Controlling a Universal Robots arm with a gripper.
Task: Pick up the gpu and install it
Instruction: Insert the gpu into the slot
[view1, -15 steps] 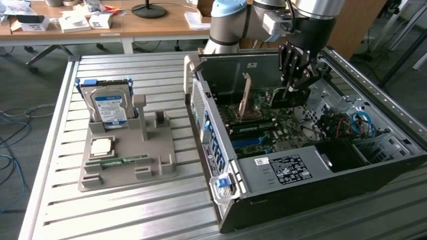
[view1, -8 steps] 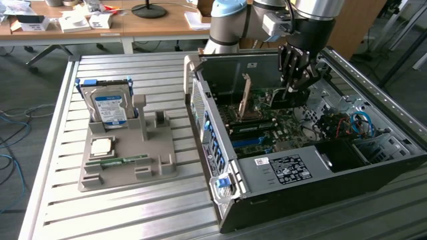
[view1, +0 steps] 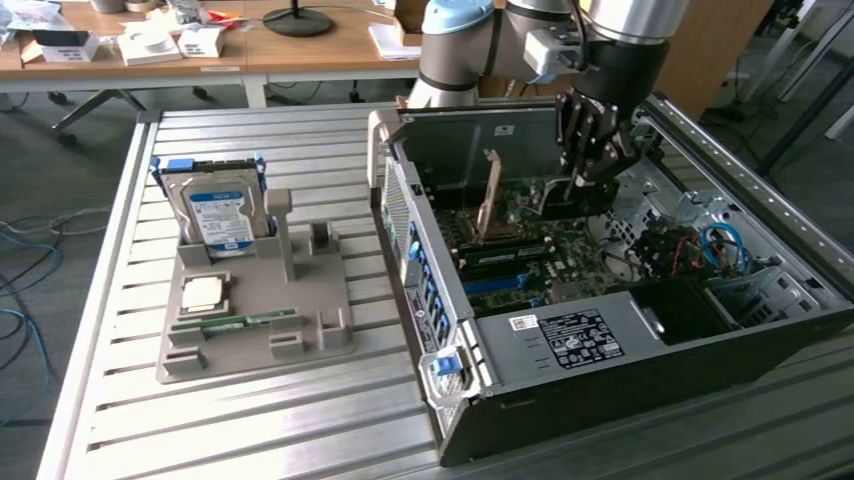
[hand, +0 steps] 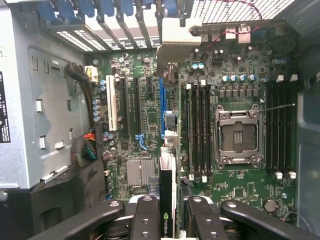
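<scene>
The gpu (view1: 490, 200) stands on edge inside the open computer case (view1: 574, 390), over the motherboard (hand: 145, 120). In the wrist view I see the card edge-on (hand: 169, 200), running from between my fingers toward its silver bracket (hand: 172, 45) at the case's slot wall, next to a blue expansion slot (hand: 162, 100). My gripper (hand: 172, 212) is shut on the card's near end, a black finger (hand: 145, 215) on each side. In the exterior view the gripper (view1: 587, 180) reaches down into the case. Whether the card's edge sits in a slot is hidden.
A grey holder (view1: 254, 345) on the slatted table, at the exterior view's left, carries a blue-labelled hard drive (view1: 214, 215), a processor (view1: 204, 292) and a green memory stick (view1: 247, 322). Inside the case are the empty processor socket (hand: 237, 135), memory slots (hand: 197, 130) and cable bundles (view1: 694, 250).
</scene>
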